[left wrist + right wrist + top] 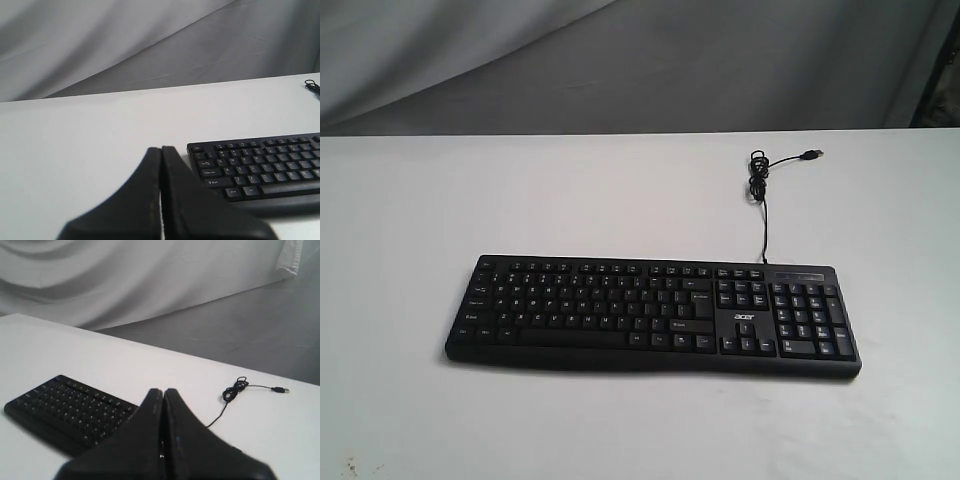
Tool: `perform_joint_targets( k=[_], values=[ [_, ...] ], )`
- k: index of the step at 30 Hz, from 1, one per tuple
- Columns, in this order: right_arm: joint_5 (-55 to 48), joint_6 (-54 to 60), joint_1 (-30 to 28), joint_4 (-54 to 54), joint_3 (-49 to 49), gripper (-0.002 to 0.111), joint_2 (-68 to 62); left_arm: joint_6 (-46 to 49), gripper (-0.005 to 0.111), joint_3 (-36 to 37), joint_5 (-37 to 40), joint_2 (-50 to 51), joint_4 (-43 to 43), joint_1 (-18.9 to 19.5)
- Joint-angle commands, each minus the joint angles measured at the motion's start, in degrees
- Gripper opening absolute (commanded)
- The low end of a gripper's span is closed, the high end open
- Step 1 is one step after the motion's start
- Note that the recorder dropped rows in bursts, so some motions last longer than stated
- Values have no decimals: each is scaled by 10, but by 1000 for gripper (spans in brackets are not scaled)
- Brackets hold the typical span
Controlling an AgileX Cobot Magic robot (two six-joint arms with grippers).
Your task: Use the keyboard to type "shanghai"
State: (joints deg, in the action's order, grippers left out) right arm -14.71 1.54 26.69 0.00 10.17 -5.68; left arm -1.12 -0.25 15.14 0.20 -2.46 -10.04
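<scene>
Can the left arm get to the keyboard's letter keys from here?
Probably yes: the left gripper is shut, short of the Caps Lock end of the keyboard, only bare table between, nothing on the keys.

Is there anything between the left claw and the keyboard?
No, only bare white table separates the left gripper from the keyboard, as the left wrist view shows.

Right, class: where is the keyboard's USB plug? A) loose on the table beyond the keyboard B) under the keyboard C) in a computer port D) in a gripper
A: the USB plug lies unplugged on the table past the keyboard, cable partly coiled.
</scene>
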Motion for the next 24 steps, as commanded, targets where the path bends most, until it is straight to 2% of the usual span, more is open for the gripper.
perform_joint_targets(
  k=[1, 3, 7, 14, 19, 24],
  values=[
    [24, 1, -4, 6, 79, 0, -117, -2, 0, 2, -3, -2, 0, -2],
    [46, 2, -4, -5, 102, 0, -178, -2, 0, 2, -3, -2, 0, -2],
    [156, -1, 13, -16, 129, 0, -320, -2, 0, 2, -3, -2, 0, -2],
    [252, -7, 142, -39, 178, 0, -565, -2, 0, 2, -3, -2, 0, -2],
    [236, -22, 203, -39, 240, 0, -684, -2, 0, 2, -3, -2, 0, -2],
    [218, -79, 229, -39, 286, 0, -757, -2, 0, 2, -3, -2, 0, -2]
  ],
)
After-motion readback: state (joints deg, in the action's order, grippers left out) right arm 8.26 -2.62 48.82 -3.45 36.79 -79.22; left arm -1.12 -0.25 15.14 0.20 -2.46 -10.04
